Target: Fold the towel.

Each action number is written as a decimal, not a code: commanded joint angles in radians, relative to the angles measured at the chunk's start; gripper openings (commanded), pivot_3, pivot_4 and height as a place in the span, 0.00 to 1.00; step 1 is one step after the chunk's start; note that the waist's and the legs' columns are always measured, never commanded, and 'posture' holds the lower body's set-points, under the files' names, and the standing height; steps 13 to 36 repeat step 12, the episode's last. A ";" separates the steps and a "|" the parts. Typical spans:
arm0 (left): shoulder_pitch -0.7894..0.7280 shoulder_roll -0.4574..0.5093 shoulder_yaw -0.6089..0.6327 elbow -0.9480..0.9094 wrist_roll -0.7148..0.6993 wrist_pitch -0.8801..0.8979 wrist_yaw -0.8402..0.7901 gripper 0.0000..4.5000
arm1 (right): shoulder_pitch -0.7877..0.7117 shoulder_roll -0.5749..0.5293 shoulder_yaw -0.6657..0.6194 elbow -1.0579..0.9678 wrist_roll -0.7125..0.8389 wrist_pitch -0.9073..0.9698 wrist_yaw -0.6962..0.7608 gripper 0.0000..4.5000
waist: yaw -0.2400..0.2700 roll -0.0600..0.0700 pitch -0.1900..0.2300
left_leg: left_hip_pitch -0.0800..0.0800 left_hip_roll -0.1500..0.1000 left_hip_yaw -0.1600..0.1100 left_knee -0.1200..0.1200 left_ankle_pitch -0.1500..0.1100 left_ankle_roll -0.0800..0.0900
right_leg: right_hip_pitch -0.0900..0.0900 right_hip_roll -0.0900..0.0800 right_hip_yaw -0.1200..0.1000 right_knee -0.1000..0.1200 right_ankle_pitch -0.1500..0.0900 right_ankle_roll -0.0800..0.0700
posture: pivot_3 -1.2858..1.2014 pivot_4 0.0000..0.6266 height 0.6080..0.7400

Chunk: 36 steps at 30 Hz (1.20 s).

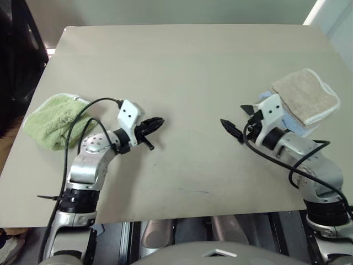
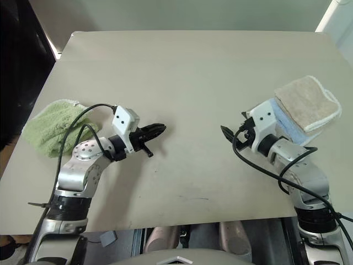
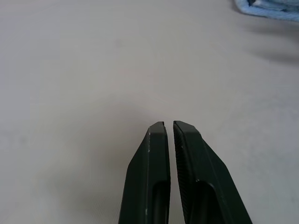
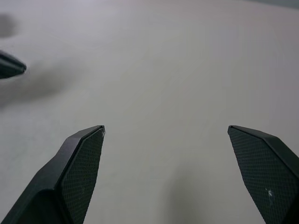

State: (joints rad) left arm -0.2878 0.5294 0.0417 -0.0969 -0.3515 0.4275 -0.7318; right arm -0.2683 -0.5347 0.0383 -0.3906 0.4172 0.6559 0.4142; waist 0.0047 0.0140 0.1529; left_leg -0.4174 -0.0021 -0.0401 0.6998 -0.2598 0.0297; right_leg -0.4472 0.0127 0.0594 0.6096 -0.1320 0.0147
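A: Where is the towel [image 1: 305, 95]?

B: Far right edge of the table [image 1: 182, 61], folded into a thick square, lying on top of a light-blue towel [image 2: 287, 126]. White stitched edging shows along the side nearest the table's edge.

A: Grippers, relative to that towel?

B: Right gripper [image 1: 238, 122] is just beside the stack on its inner side, pointing away from it toward the table's middle. Jaws stand wide apart, nothing between them. Left gripper [image 1: 153, 126] is well apart from the towel, across the bare middle of the table. Its two fingers [image 3: 156, 154] are pressed nearly together with only a sliver of gap, and it carries nothing.

A: Anything else?

B: A fluffy light-green towel [image 1: 53, 117], heaped at the opposite edge, farthest from the beige one.

A: How will the beige one handle?

B: My guess: light, soft, limp terry. It will sag and slide open if lifted by one point, and the looped pile should give the pads decent friction. It looks folded already, so little may remain.

A: Where to take hold?

B: At the stitched edge or a corner, pinching all layers together. Risk: dragging the blue towel along with it.
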 commanded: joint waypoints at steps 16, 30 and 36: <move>0.047 0.025 0.049 -0.135 -0.027 0.049 0.043 0.08 | -0.063 0.055 0.036 0.098 -0.084 -0.105 0.065 0.99 | -0.002 0.000 0.000 | 0.000 0.000 0.000 0.000 0.001 0.000 | 0.000 0.000 0.000 0.000 0.003 -0.004 | 0.52 0.24 0.97; 0.047 0.025 0.049 -0.135 -0.027 0.049 0.043 0.08 | -0.063 0.055 0.036 0.098 -0.084 -0.105 0.065 0.99 | -0.002 0.000 0.000 | 0.000 0.000 0.000 0.000 0.001 0.000 | 0.000 0.000 0.000 0.000 0.003 -0.004 | 0.52 0.24 0.97; 0.047 0.025 0.049 -0.135 -0.027 0.049 0.043 0.08 | -0.063 0.055 0.036 0.098 -0.084 -0.105 0.065 0.99 | -0.002 0.000 0.000 | 0.000 0.000 0.000 0.000 0.001 0.000 | 0.000 0.000 0.000 0.000 0.003 -0.004 | 0.52 0.24 0.97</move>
